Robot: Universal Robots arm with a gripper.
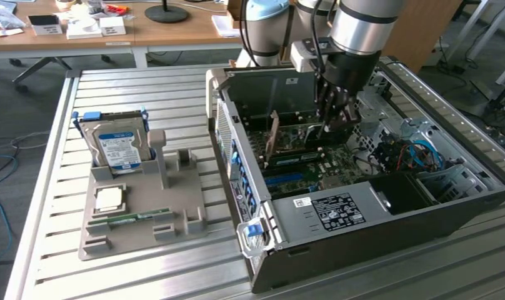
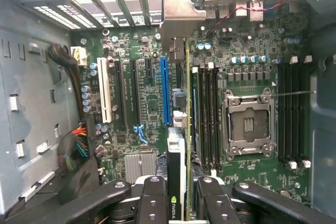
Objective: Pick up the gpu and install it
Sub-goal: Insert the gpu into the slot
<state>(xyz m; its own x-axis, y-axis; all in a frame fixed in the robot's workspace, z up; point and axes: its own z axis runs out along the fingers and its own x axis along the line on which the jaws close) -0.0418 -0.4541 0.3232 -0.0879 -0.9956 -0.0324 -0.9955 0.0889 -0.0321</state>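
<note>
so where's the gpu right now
In the wrist view the gpu stands edge-on, held in the gripper, over the motherboard beside the long blue slot, inside the open computer case.

I saw a slatted metal tabletop (image 1: 135,87) carrying two things. A grey holder tray (image 1: 127,245) lay flat near the edge on the exterior view's left. An open computer case (image 1: 386,244) lay on its side toward the opposite edge, near the tray but apart.

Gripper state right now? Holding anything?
Gripper: closed, holding the gpu edge-on inside the computer case.
</note>
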